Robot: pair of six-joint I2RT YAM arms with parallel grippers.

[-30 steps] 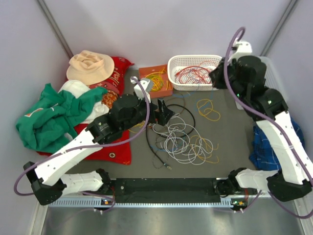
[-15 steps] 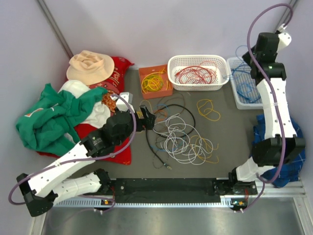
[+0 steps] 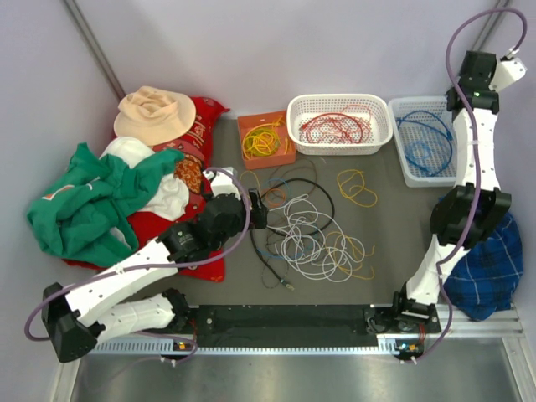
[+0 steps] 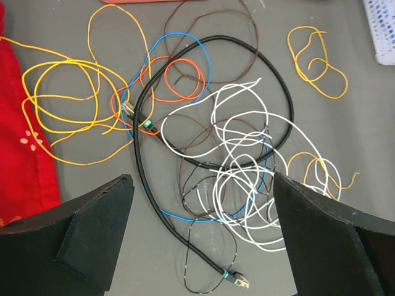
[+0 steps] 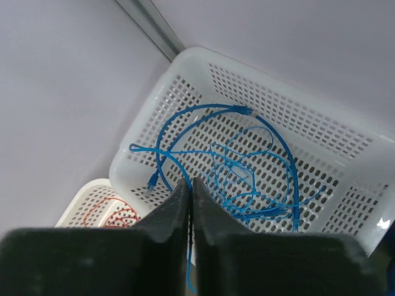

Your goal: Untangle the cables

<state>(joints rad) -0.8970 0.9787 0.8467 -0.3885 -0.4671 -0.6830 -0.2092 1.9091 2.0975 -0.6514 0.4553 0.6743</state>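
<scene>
A tangle of cables point(image 3: 314, 239) in white, black, blue, brown and yellow lies mid-table. My left gripper point(image 3: 258, 213) hovers over its left side, open and empty. In the left wrist view the gripper point(image 4: 202, 185) spans white wires point(image 4: 247, 160), a blue wire and a black cable point(image 4: 139, 166) with a plug point(image 4: 237, 282); yellow wires point(image 4: 62, 98) lie to the left. My right gripper point(image 3: 466, 92) is raised above the basket of blue cables point(image 3: 427, 142). Its jaws point(image 5: 191, 182) are closed, with a thin blue cable point(image 5: 163, 169) running into the slit between them.
A white basket point(image 3: 335, 100) holds red cables. An orange box point(image 3: 248, 126) holds a yellow cable. A yellow-orange loop point(image 3: 356, 186) lies apart. A green garment point(image 3: 84, 201), red cloth point(image 3: 197, 142) and hat point(image 3: 155, 113) lie left; a blue plaid cloth point(image 3: 481, 268) lies right.
My right arm has swung right from beside the red-cable basket to high over the blue-cable basket. My left gripper has dropped lower and drawn back slightly over the tangle's left side.
</scene>
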